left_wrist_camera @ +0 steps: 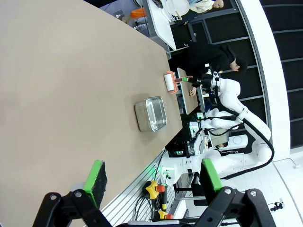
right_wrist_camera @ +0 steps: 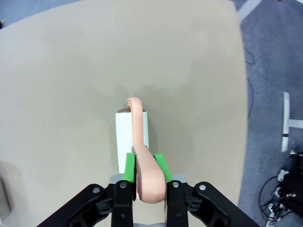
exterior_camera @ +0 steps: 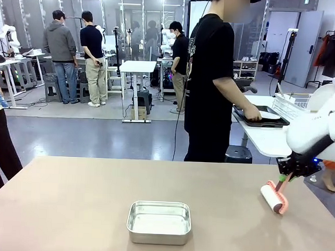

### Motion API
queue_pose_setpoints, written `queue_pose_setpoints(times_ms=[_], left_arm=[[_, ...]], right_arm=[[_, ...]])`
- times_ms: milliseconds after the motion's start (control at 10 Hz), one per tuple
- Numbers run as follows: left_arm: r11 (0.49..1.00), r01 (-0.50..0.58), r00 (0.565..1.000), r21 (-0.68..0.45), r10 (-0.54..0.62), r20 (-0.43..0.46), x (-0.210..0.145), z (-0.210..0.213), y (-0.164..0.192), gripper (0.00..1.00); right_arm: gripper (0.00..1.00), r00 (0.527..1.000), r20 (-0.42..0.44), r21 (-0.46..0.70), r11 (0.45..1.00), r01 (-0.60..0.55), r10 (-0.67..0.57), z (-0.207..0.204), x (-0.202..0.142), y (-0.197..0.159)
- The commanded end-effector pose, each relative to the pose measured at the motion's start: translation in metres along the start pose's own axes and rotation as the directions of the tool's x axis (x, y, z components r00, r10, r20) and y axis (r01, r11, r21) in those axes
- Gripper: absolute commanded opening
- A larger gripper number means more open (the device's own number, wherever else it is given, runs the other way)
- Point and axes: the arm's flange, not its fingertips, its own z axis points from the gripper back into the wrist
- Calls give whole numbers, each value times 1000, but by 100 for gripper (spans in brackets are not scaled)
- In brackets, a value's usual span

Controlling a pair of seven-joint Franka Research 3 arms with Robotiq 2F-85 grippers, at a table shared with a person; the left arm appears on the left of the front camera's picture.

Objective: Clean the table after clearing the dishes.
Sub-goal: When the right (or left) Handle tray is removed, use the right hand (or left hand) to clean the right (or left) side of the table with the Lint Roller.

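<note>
1. Gripping the pink handle of a lint roller (exterior_camera: 274, 198), the right hand (exterior_camera: 286, 176) is clamped tight at right, roll on the worktop (exterior_camera: 69, 210).
2. Left hand (left_wrist_camera: 154, 180) gapes wide, empty.
3. Tray (exterior_camera: 256, 122) with plate (exterior_camera: 269, 115) lies upper right, well apart from both hands.

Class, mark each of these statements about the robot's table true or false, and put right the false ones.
1. The right gripper is shut on the lint roller. True.
2. The left gripper grips a cloth. False: it is open and holds nothing.
3. A steel pan stands on the beige table. True.
4. Two plates stand beside that pan. False: a dark tray with a plate lies on the white table beyond, with a person's hand on it.
</note>
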Motion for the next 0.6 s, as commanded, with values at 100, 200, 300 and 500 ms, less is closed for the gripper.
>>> queue_pose_setpoints(times_ms=[100,200,300,500], left_arm=[[1000,-13,1000,9,13,0,-1,2,-4,100],[1000,-13,1000,9,13,0,-1,2,-4,100],[1000,-13,1000,9,13,0,-1,2,-4,100],[1000,-13,1000,9,13,0,-1,2,-4,100]], right_arm=[[21,993,-116,-157,988,-2,-17,-53,-32,-36],[21,992,-123,-185,983,-6,-17,-53,-30,-41],[21,994,-110,-214,977,1,-25,-52,-26,-45],[21,994,-106,-253,967,-1,-27,-55,-23,-48]])
